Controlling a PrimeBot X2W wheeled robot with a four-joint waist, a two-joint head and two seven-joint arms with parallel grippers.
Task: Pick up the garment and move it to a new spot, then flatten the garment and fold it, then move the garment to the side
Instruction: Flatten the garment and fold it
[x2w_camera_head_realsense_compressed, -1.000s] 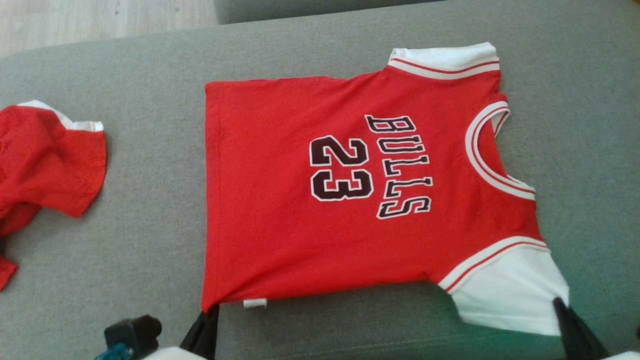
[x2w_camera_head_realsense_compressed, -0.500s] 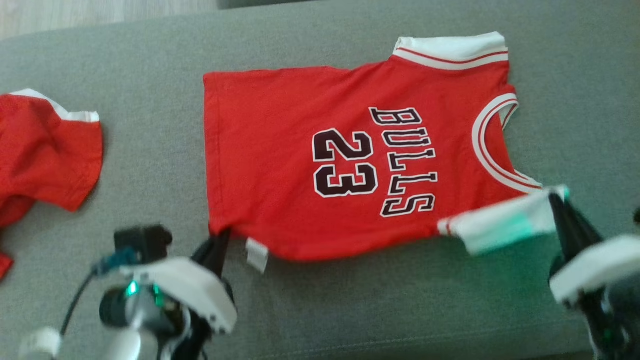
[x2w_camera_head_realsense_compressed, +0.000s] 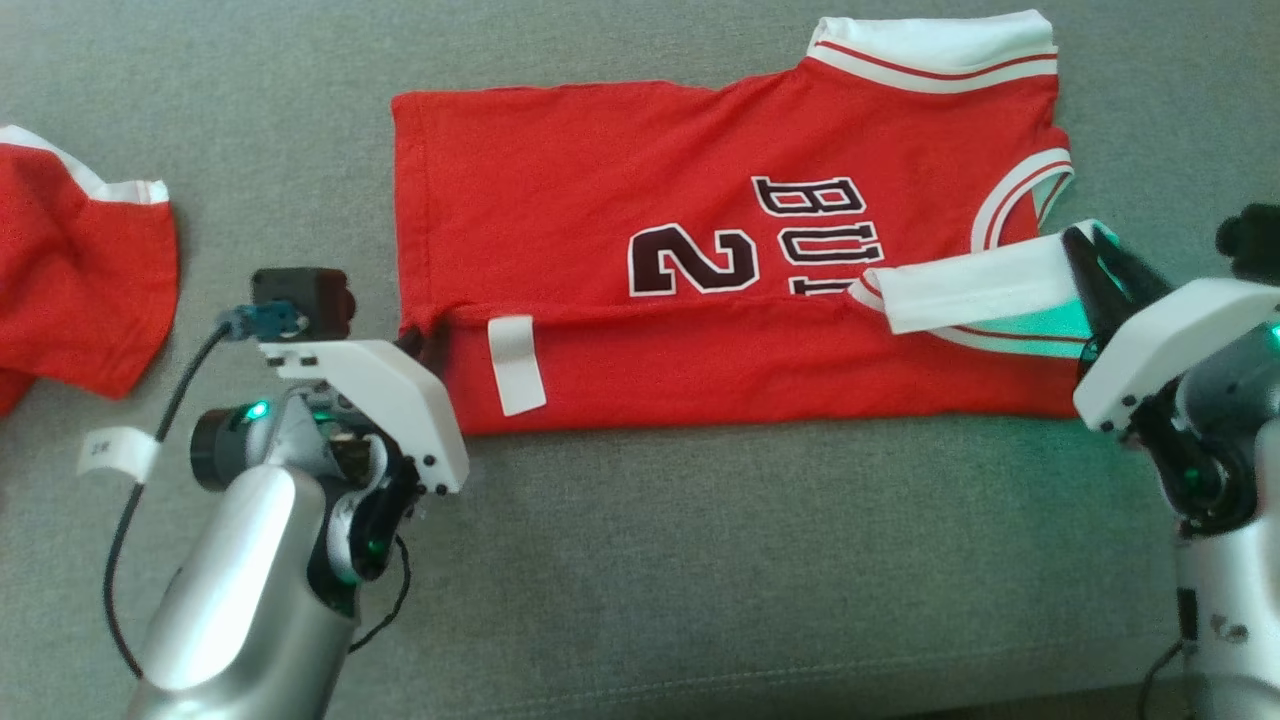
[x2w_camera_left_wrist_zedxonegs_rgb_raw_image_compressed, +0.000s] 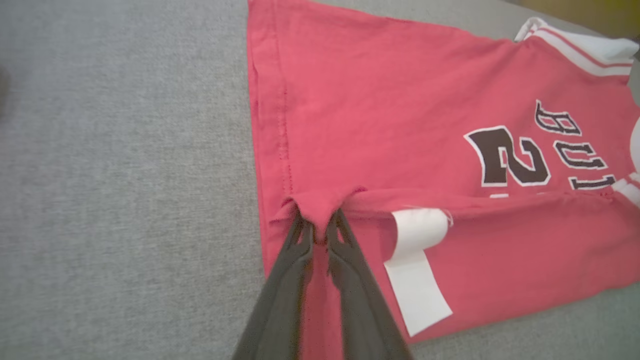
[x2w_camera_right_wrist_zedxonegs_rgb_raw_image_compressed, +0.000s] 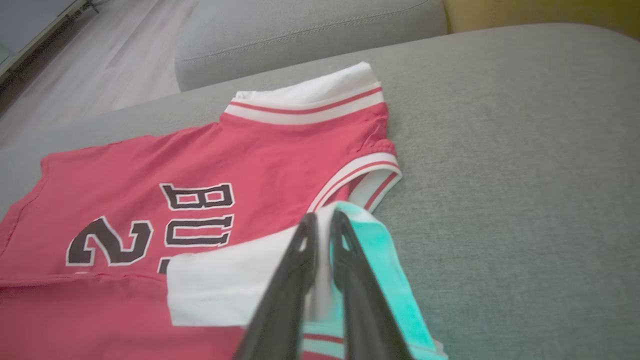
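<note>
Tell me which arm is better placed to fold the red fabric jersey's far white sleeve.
Right, probably. The right claw pinches the near white sleeve, close to the far white sleeve; the left claw holds the red fabric jersey at its hem corner, opposite.

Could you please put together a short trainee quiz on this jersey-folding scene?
1. True or false: the jersey lies fully unfolded on the grey cushion.
2. Which digit of its number shows? A) 2 B) 3 C) both
3. Fill in: the right hand pinches the jersey's white ___.

Key: 1 false, its near edge is folded over; 2 A; 3 sleeve.
</note>
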